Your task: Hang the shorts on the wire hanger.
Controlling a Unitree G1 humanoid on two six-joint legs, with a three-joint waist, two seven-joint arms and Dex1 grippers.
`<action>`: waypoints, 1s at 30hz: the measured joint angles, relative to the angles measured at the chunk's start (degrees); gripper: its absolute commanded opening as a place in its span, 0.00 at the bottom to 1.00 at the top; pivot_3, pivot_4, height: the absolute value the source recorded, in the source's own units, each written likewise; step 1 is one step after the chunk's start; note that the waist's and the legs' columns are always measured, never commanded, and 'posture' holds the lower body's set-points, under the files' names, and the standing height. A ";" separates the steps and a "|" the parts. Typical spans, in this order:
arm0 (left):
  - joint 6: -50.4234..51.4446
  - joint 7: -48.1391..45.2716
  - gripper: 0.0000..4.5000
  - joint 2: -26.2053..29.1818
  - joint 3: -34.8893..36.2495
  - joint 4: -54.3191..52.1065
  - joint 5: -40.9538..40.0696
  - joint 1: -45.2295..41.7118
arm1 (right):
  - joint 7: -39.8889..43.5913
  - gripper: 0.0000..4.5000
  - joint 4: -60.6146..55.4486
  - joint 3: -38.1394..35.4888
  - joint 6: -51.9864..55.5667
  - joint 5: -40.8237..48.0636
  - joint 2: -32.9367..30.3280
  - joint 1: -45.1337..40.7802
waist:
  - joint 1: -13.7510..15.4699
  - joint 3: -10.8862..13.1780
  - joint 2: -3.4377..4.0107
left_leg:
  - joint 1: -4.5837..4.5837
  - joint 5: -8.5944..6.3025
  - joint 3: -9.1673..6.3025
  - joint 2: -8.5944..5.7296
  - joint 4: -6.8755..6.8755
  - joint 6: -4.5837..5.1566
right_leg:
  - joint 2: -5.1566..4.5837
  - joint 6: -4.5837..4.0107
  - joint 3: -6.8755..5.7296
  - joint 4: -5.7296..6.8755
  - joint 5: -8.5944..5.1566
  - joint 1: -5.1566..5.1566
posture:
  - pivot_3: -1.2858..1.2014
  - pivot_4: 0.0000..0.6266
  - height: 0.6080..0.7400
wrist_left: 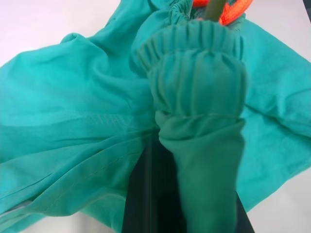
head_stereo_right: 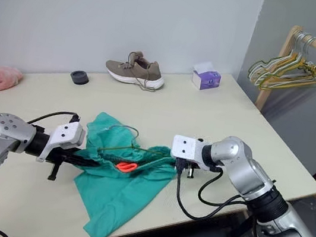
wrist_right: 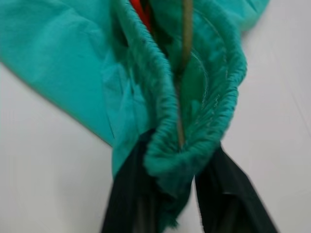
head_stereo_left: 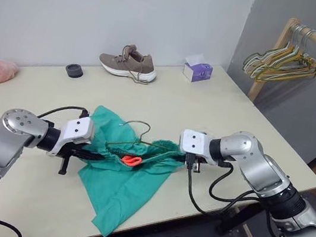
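Holding shorts (head_stereo_left: pixel 127 180) at waistband ends: left gripper (head_stereo_left: pixel 89 156) and right gripper (head_stereo_left: pixel 183 158) both clamped on fabric. Wire hanger (head_stereo_left: pixel 136 141) threaded through waistband, above bench (head_stereo_left: pixel 219 110). Orange tag (head_stereo_left: pixel 131 160), no legible writing.

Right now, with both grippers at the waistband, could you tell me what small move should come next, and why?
Probably draw the two grippers slightly apart. The left gripper and the right gripper are each shut on an end of the gathered waistband of the shorts, and the wire hanger runs inside it with its hook poking out. The waistband is still bunched, so spreading it should seat it along the wire.
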 measured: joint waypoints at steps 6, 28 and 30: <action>1.75 1.62 0.13 -4.13 0.99 0.23 -0.66 -0.29 | 2.47 0.00 -0.08 -2.39 0.79 0.94 -1.66 0.74 | 0.17 -0.01 -0.01 | 0.00 0.00 -0.02 0.00 0.02 0.00 | 0.00 0.00 -0.01 0.00 0.00 0.01 | 0.38 0.00 1.00; -0.76 13.77 0.73 -10.62 13.02 17.63 -4.06 -8.54 | -7.42 0.00 -10.84 -25.01 28.53 15.97 -6.59 20.14 | 0.13 -0.05 -0.08 | -0.04 0.00 -0.08 -0.02 0.03 -0.01 | -0.01 0.01 -0.03 -0.05 0.00 0.06 | 0.35 0.00 1.00; 1.60 12.59 0.73 -12.07 12.42 14.80 -5.40 -8.02 | -10.41 0.00 -12.17 -29.85 32.60 17.87 -5.61 22.64 | 0.06 -0.05 -0.08 | -0.05 0.00 -0.06 -0.03 0.03 -0.01 | -0.01 0.01 0.00 -0.05 0.00 0.06 | 0.35 0.00 1.00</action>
